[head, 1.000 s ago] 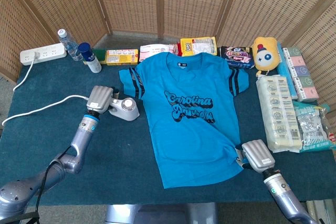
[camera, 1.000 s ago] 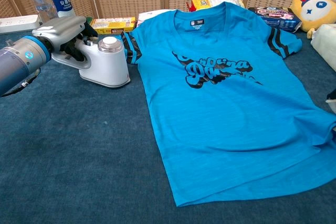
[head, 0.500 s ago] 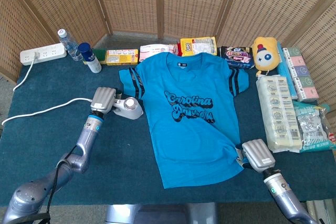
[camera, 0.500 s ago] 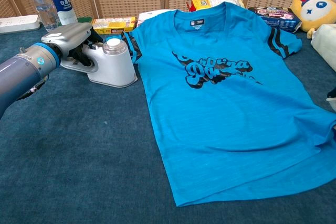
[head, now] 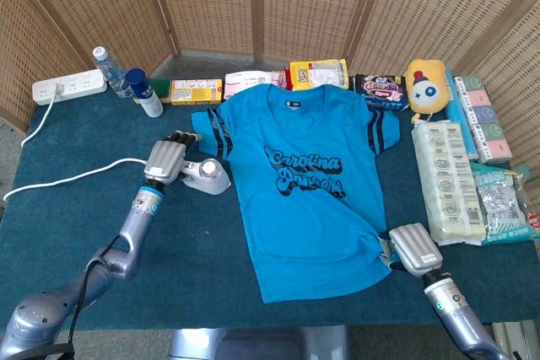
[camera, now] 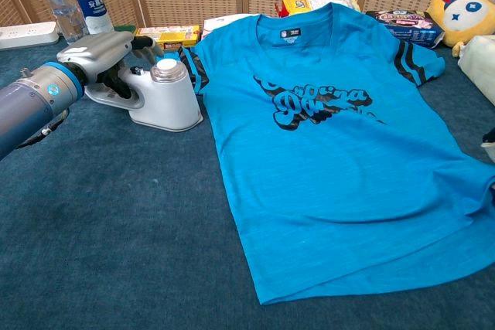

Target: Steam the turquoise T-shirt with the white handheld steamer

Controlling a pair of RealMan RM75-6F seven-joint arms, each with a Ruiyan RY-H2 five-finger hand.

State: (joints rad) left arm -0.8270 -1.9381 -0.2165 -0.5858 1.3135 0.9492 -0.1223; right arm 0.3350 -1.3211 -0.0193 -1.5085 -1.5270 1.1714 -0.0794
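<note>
Now the white handheld steamer (head: 205, 175) sits on the blue table cover (head: 67, 217) just off the turquoise T-shirt (head: 304, 183), right beside the shirt's striped sleeve on the side away from the plush toy, its round cap nearest the cloth and its handle running away from the shirt, so the long axis lies roughly crosswise to the shirt's body. Over that handle is the left hand (head: 166, 158), and in the chest view the same hand (camera: 104, 52) is draped on top of the handle with its dark fingers (camera: 143, 41) reaching out past it toward the back of the table; they look spread and loosened rather than wrapped tight, so this reads as a hand resting on the handle, not gripping it. The steamer's white cord (head: 59, 176) trails from the handle end away from the shirt toward the power strip (head: 67, 87). The right hand (head: 413, 248) is far over at the shirt's lower hem corner, on the opposite side from the steamer, touching or just over the cloth; its fingers are hidden under the palm housing, so whether it pinches the hem cannot be told. The left hand is plainly the nearer one, and the shirt lies straight beyond the steamer's cap end, so the likely call is to close on the handle and carry it across onto the sleeve.
</note>
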